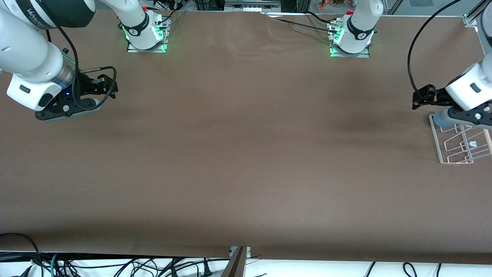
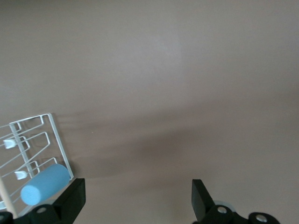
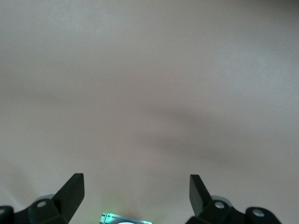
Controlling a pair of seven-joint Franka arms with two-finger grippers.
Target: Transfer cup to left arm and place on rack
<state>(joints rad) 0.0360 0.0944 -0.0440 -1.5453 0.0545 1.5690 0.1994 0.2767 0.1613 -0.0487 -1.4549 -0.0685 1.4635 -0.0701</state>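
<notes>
Front view. Brown table (image 1: 246,154) fills the frame. Right arm (image 1: 34,65) comes in at the upper left of the frame; its right gripper (image 1: 105,86) hangs over bare table at the right arm's end, and this arm waits. Left arm (image 1: 471,88) sits at the right edge of the frame, mid-height, with the left gripper (image 1: 421,98) high above the rack (image 1: 457,144). The rack lies at the left arm's end of the table, wooden rod (image 1: 487,140) along its outer side. Cup (image 1: 442,121) shows as a light-blue shape at the rack's upper corner, partly covered by the gripper body.

Left wrist view. Left gripper (image 2: 135,193): fingers spread wide, nothing between them, bare table below. Cup (image 2: 44,184) lies on its side on the rack (image 2: 56,135) in the lower left of the frame, far below the fingers (image 2: 72,196); they do not touch.

Right wrist view. Right gripper (image 3: 135,191): fingers wide apart, holding nothing, plain table (image 3: 149,93) beneath. A green-lit base plate (image 3: 125,218) shows at the bottom centre of the frame.
</notes>
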